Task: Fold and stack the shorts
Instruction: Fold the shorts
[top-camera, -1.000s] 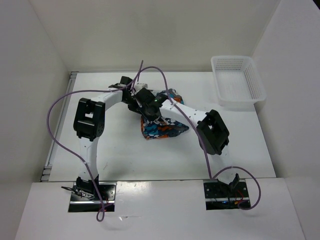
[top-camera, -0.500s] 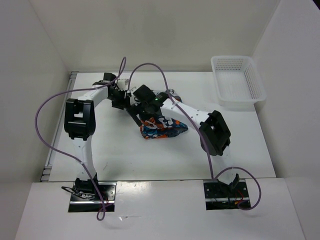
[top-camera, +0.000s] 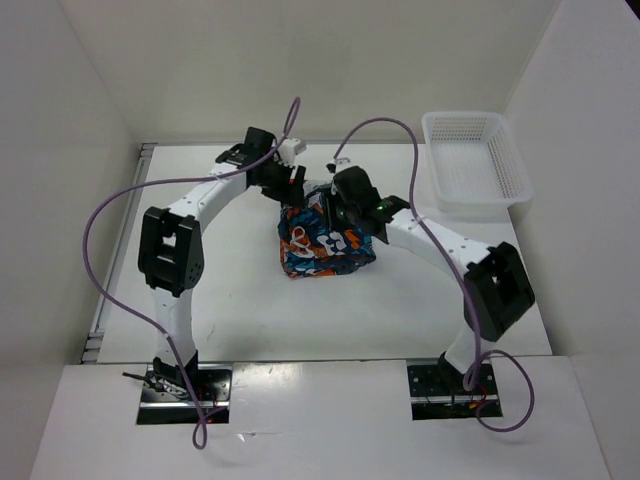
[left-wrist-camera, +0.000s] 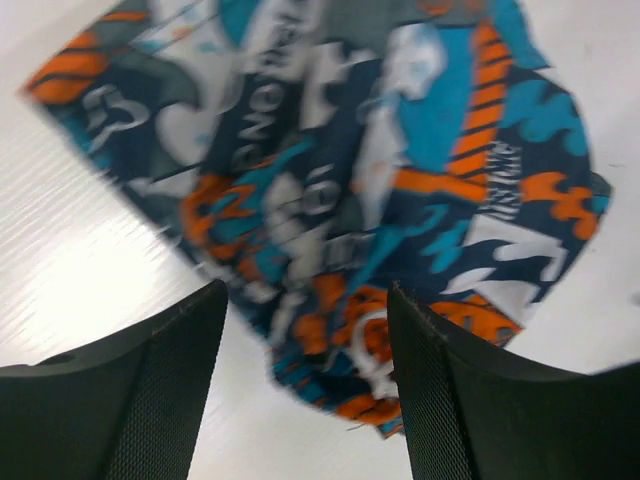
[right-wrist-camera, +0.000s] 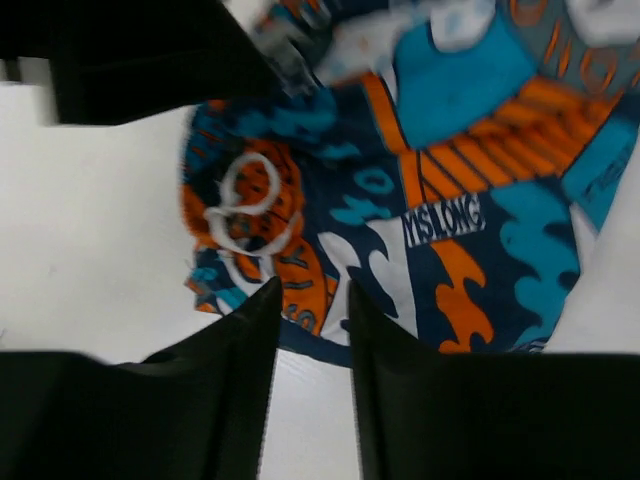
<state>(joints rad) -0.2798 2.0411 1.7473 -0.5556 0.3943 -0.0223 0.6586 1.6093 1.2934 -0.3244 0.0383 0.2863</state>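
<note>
The shorts (top-camera: 322, 245), printed in teal, orange, black and white, lie as a folded bundle on the white table at the middle. My left gripper (top-camera: 292, 188) hovers at their far left edge. In the left wrist view it (left-wrist-camera: 305, 335) is wide open and empty, with the shorts (left-wrist-camera: 400, 180) below and beyond its fingers (left-wrist-camera: 470, 400). My right gripper (top-camera: 345, 205) is over the far side of the bundle. In the right wrist view it (right-wrist-camera: 312, 320) has a narrow gap and holds nothing, just above the shorts (right-wrist-camera: 440, 200), whose white drawstring (right-wrist-camera: 245, 205) shows.
A white mesh basket (top-camera: 470, 165) stands at the back right of the table. White walls close in the table at the left, back and right. Purple cables loop above both arms.
The right arm has swung to the right and its gripper now sits over the far side of the shorts. The left gripper moved to the bundle's far left edge. The shorts lie in much the same place.
</note>
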